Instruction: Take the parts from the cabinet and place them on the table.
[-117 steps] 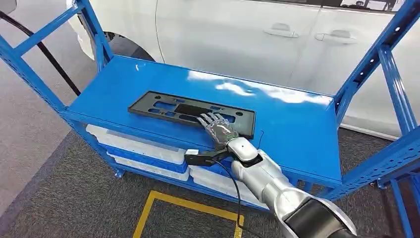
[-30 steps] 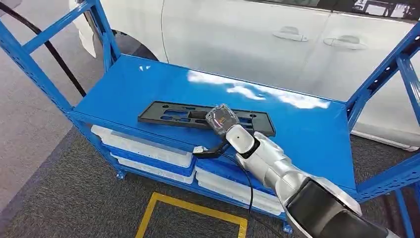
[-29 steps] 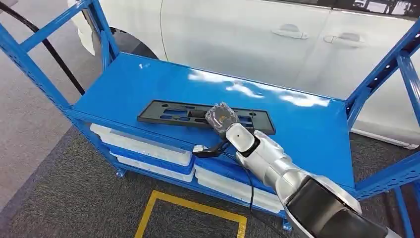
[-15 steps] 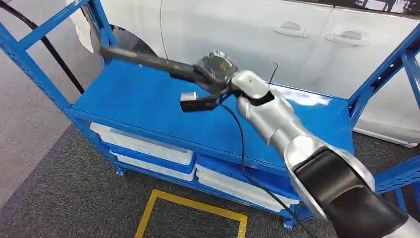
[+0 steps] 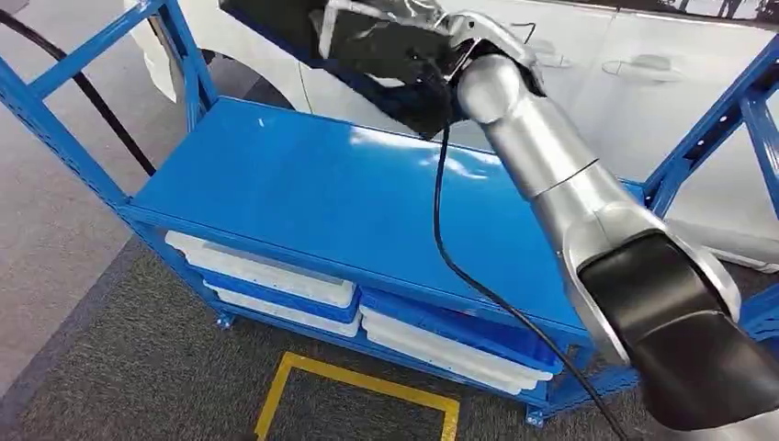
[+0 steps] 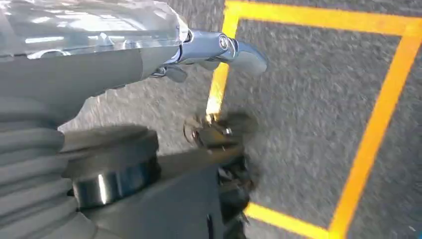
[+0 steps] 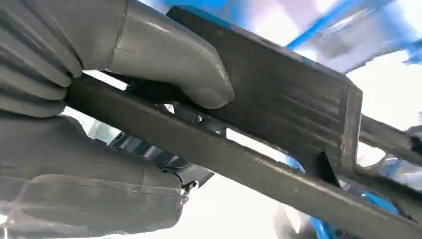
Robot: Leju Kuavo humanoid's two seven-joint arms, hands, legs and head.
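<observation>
From the head view, my right hand grips the black plastic part high above the back edge of the glossy blue shelf — lifted off, so I judge the carry is in hand; next I must turn toward the desk, keeping the long frame off the uprights. The left wrist view shows my left hand over grey carpet — whether it's closed I cannot tell. In the right wrist view, a thick grey thumb clamps the flat, matte, slotted frame.
</observation>
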